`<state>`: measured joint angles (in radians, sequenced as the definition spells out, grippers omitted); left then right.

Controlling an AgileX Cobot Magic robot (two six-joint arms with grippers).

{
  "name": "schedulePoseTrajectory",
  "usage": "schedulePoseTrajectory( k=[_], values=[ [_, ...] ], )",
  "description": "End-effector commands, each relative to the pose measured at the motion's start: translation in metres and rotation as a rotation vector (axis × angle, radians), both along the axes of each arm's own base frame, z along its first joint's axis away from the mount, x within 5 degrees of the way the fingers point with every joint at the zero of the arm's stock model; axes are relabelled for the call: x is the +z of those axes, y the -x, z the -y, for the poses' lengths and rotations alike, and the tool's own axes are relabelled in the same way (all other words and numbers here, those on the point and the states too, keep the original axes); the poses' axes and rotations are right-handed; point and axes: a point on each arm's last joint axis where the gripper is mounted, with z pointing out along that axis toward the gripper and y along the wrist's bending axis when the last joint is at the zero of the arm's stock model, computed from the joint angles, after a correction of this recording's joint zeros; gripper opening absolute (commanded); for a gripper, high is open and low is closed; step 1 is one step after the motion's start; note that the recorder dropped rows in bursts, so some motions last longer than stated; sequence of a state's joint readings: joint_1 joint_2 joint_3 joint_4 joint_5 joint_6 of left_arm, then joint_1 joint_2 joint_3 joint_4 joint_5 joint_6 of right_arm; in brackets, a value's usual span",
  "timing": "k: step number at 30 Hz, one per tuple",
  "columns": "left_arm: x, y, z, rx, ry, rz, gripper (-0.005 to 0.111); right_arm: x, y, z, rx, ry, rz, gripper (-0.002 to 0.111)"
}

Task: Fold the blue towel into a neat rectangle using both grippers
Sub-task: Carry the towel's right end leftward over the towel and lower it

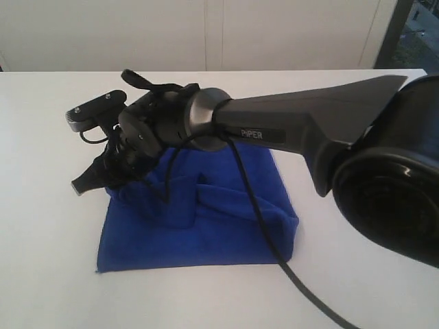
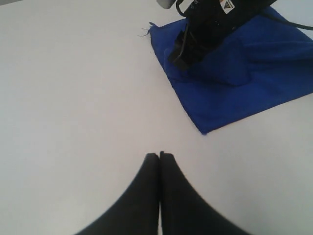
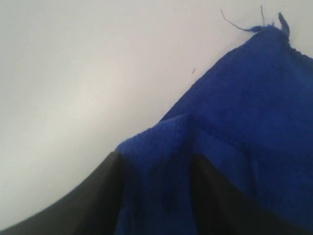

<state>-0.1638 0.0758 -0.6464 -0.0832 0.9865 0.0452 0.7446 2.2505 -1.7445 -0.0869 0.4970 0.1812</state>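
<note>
Blue towel (image 1: 206, 233) rumpled on table (image 1: 55, 137), a fold between wide-apart right fingers (image 3: 73, 210); left fingers (image 2: 142, 196) tight together.

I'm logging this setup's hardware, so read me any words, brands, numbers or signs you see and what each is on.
"PiPER": white lettering on the right arm, along its dark forearm, exterior view.
White sticker with a triangle mark near that arm's wrist, left wrist view: too small to read.
Blue towel: no text.
</note>
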Motion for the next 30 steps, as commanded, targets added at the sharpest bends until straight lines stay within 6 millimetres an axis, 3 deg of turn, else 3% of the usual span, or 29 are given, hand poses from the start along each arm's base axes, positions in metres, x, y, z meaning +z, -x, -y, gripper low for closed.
schedulePoseTrajectory(
  k=[1, 6, 9, 13, 19, 30],
  values=[
    [-0.002, 0.001, 0.0, -0.003, -0.003, -0.003, 0.0, 0.025, 0.003, 0.001, -0.017, -0.012, -0.02, 0.043],
    [-0.002, 0.001, 0.0, -0.003, -0.003, -0.003, 0.0, 0.06, 0.012, 0.009, -0.023, -0.009, -0.025, 0.043],
    [-0.002, 0.001, 0.0, -0.003, -0.003, -0.003, 0.0, 0.071, 0.016, 0.015, -0.021, 0.006, -0.031, 0.043],
    [-0.002, 0.001, 0.0, -0.003, -0.003, -0.003, 0.0, 0.073, 0.014, 0.022, 0.03, 0.065, -0.022, 0.04],
    [-0.002, 0.001, 0.0, -0.003, -0.003, -0.003, 0.0, 0.07, -0.007, 0.051, -0.041, 0.086, -0.044, 0.025],
    [-0.002, 0.001, 0.0, -0.003, -0.003, -0.003, 0.0, 0.067, -0.025, 0.088, -0.088, 0.152, -0.095, 0.023]
  ],
)
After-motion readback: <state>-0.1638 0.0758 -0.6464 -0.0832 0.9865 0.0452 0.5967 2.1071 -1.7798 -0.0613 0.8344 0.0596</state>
